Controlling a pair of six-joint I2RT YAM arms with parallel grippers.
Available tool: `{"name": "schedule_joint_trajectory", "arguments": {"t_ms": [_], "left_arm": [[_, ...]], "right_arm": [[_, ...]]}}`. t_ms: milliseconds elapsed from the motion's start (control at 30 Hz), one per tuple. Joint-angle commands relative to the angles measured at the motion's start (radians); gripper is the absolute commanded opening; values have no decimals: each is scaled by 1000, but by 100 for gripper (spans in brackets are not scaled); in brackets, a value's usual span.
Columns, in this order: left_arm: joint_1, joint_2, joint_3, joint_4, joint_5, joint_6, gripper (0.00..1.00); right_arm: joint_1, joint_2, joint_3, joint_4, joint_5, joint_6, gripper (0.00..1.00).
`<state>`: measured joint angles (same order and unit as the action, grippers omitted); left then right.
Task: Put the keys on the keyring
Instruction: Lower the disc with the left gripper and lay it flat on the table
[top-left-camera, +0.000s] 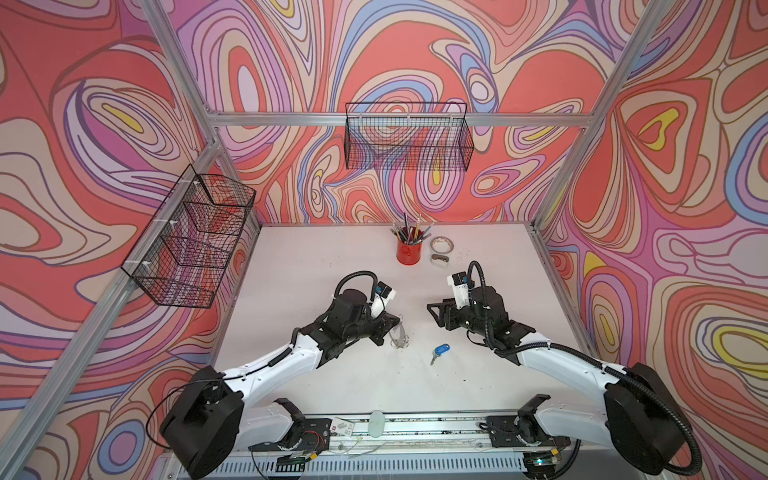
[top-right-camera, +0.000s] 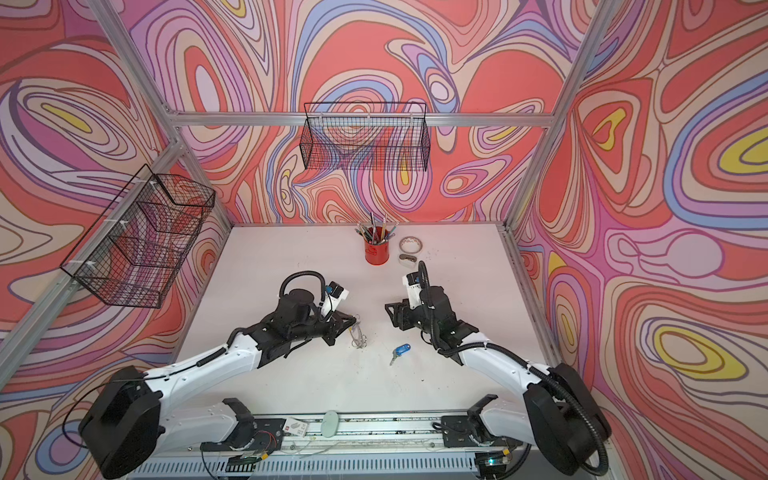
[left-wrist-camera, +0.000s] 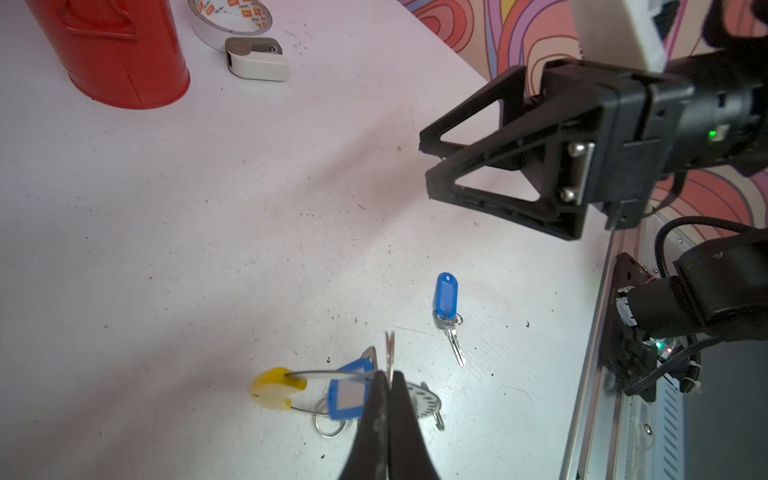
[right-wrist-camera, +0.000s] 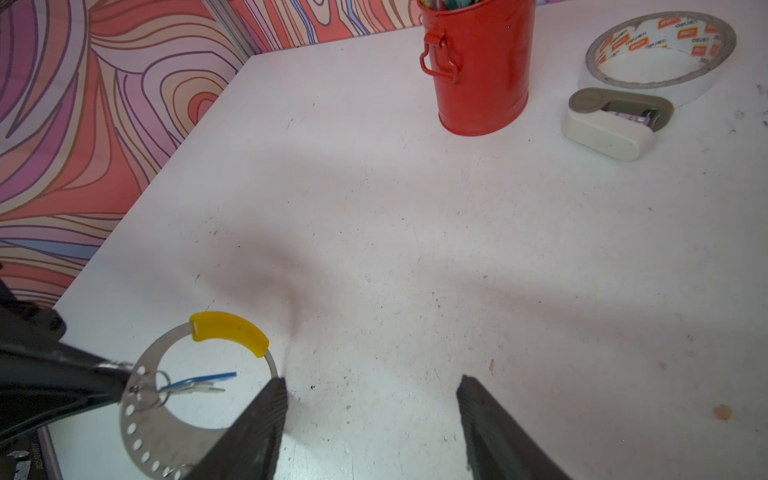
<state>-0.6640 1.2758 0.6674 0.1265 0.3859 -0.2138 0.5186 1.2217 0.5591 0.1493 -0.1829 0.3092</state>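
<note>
The left tool (left-wrist-camera: 386, 380) is clamped on the keyring (right-wrist-camera: 174, 436), holding it on edge near the middle of the counter (top-left-camera: 316, 257). One blue-tagged key (right-wrist-camera: 203, 379) hangs from it. The second key (left-wrist-camera: 446, 307) lies flat on the counter close by. The right tool (right-wrist-camera: 372, 384) hangs wide and empty.

A robotics lab test cell: aluminium framing (top-left-camera: 291, 119) carries swirl-printed walls (top-left-camera: 665, 166) around a white desk (top-left-camera: 316, 257). The left arm (top-left-camera: 282, 360) and the right arm (top-left-camera: 573, 357) are mounted on a rail (top-left-camera: 436, 428) with exposed wiring at the near edge, and wire baskets (top-left-camera: 409, 143) hang on the walls.
</note>
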Motion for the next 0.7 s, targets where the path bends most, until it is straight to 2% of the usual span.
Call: {"name": "schedule_joint_trajectory", "arguments": {"t_ms": [0,233,667], "left_arm": [[-3,111,75,17,-63,-57,0],[-5,326,228,-12,-110,-54,0],[-2,470,330,-50,-217,-21,0]], "right_arm": [[-2,9,17,7,-11,5,70],[-1,7,9,-11,-1,-3,70],[-2,37,-4,21,2,-13,70]]}}
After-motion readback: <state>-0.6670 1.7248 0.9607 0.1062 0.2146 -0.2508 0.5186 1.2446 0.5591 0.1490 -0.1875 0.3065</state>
